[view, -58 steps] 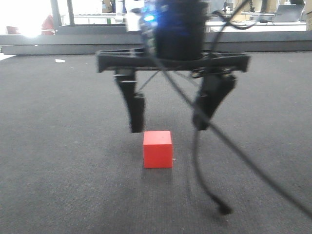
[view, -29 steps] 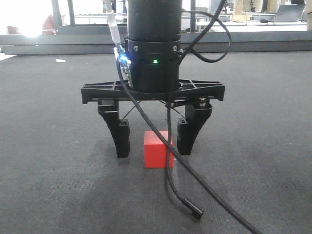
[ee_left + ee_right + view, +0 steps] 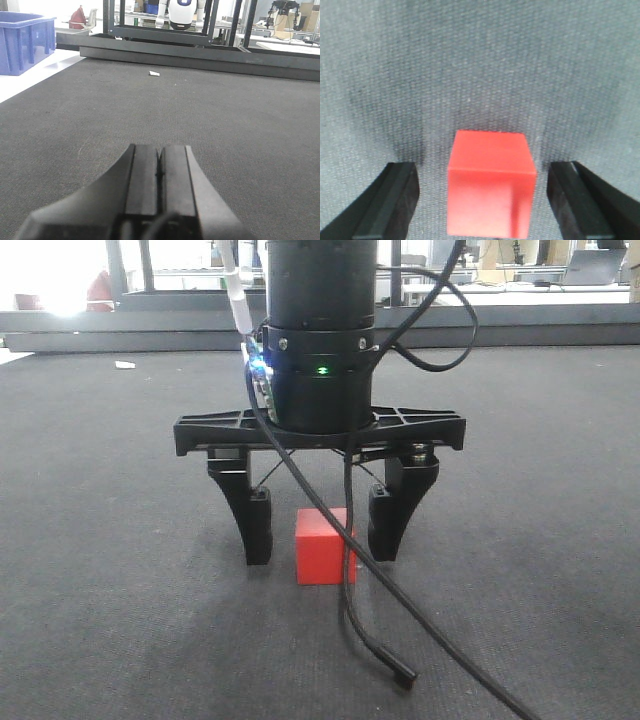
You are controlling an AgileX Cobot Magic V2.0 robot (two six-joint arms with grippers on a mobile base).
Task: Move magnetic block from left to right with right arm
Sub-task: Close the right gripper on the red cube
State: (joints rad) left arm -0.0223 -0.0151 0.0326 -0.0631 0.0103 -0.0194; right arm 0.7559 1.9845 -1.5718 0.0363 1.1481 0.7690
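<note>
Straddles small bright-red matte cube (image 3: 316,558) on dark grey carpeted worktop (image 3: 120,570) with right pincer (image 3: 322,552) spread wide, touching neither side. Shows left pincer (image 3: 159,170) pressed closed, empty.

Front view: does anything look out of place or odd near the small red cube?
Yes. A loose black cable hangs from the arm across the front of the small bright-red cube; its free end, plugged into nothing, reaches down near the dark grey carpet.
</note>
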